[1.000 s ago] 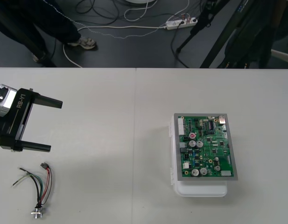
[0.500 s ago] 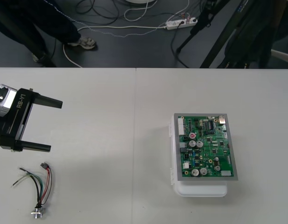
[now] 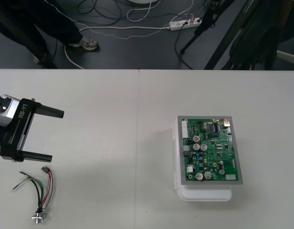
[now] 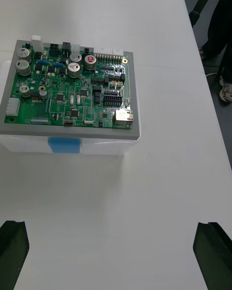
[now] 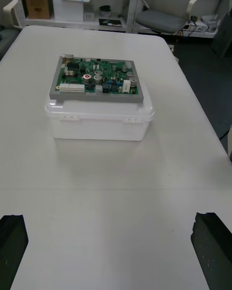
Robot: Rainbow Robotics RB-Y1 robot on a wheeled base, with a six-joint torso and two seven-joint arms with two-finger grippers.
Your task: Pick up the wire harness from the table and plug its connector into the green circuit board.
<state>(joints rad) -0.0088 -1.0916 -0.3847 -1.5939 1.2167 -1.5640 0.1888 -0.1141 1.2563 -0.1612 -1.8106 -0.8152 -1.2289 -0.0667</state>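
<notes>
Clearly left gripper (image 3: 57, 135) is held wide open, empty; wire harness (image 3: 37, 193) is laid just beside, on robot's side, long axis far-to-near, plug (image 3: 45, 169) end closest.

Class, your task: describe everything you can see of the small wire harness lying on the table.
The small harness of thin red, black, green and pale wires lies slack on the plain light table at the robot's left, far from the green circuit board. Its wires bow between a small black plug at one end and a round metal flanged socket at the other. Only the table touches it; the open left pincer stands apart, beyond the plug.
</notes>
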